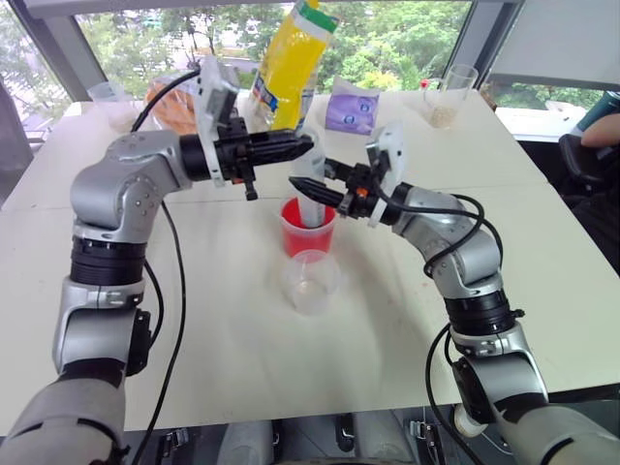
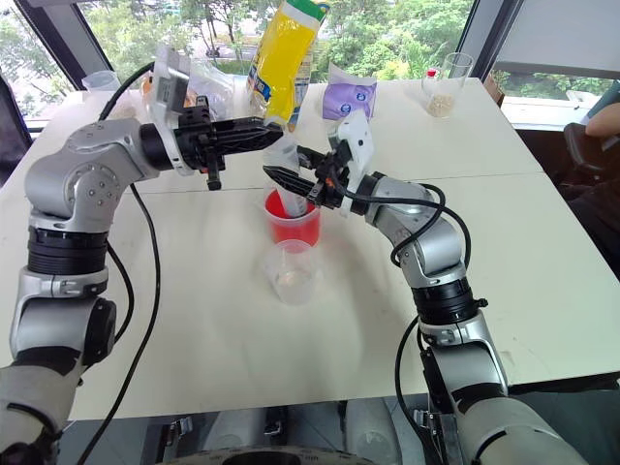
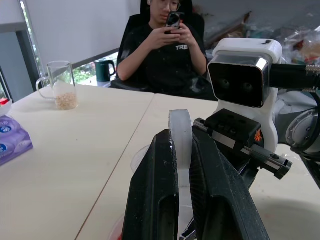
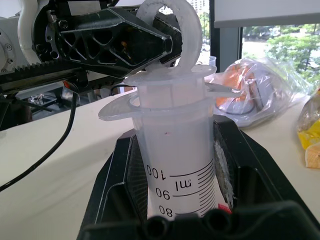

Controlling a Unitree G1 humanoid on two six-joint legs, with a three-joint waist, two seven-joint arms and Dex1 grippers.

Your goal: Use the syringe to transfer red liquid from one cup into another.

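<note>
The syringe (image 4: 177, 165) stands upright with its lower end inside the red-tinted cup (image 1: 308, 235) at the middle of the table. That cup holds red liquid (image 2: 279, 208). My right gripper (image 4: 175, 200) is shut on the syringe's marked barrel, coming in from the right (image 1: 302, 184). My left gripper (image 3: 183, 134) reaches across level from the left and is shut on the white plunger ring (image 4: 170, 20) at the top. The smaller clear cup (image 1: 310, 281) stands just in front of the red one, apart from both grippers.
At the table's far side are a yellow bag (image 1: 291, 58), a purple pack (image 1: 351, 108), a glass mug with beige granules (image 1: 448, 97) and a clear bag with orange contents (image 1: 172, 107). A seated person (image 3: 165, 55) holds a phone past the right edge.
</note>
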